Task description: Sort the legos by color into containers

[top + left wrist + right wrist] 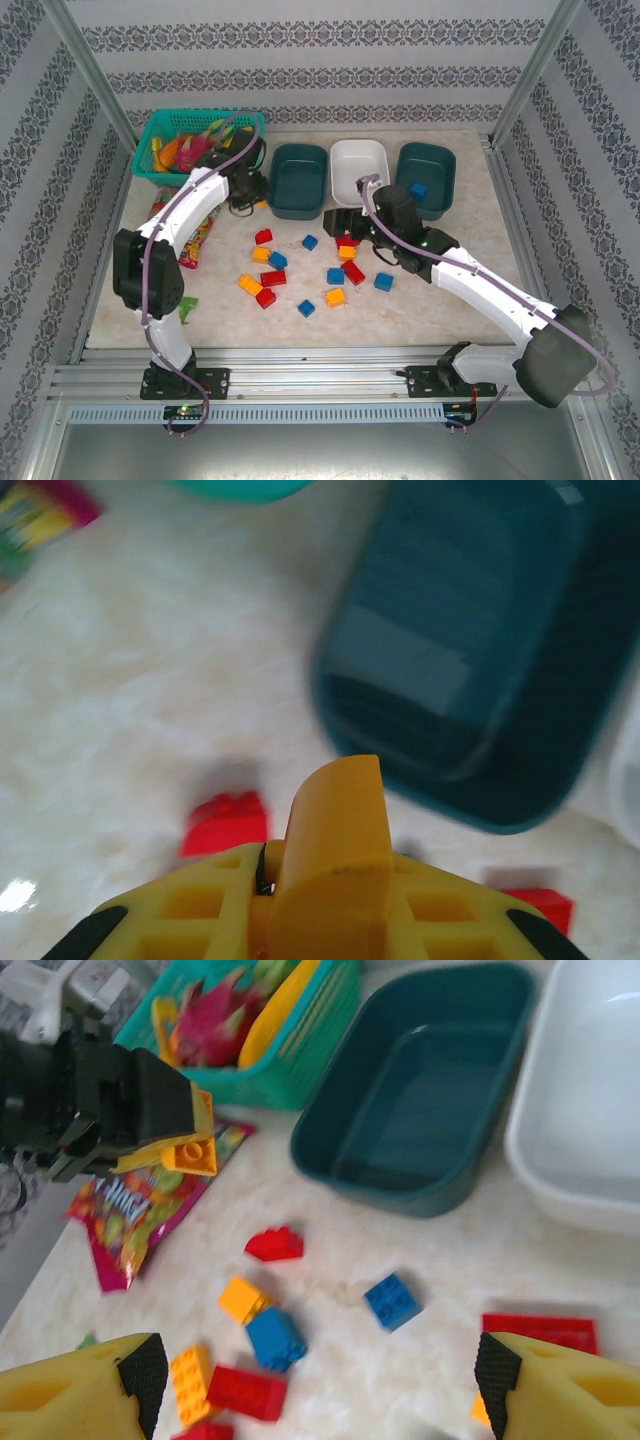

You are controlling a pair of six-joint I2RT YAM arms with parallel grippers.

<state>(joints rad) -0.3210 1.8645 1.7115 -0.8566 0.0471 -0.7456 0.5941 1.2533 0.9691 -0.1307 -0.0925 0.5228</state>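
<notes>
Left gripper point(330, 920): clenched on orange lego brick point(335, 830).
Brick: light, stiff, slick; pinch flat sides.
Dark teal tub point(480, 680): just ahead.
Right gripper point(312, 1385): released, empty.

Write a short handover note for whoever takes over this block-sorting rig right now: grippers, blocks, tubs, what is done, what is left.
Left gripper: shut on a yellow block, beside the left dark tub.
Right gripper: open, holding nothing, over the loose blocks.
Tubs: one blue block lies in the right dark tub; the white tub and the left dark tub look empty.
Done: one blue block sorted.
Left: drop the yellow block in a tub, then sort the red, blue and yellow ones scattered on the table.
</notes>
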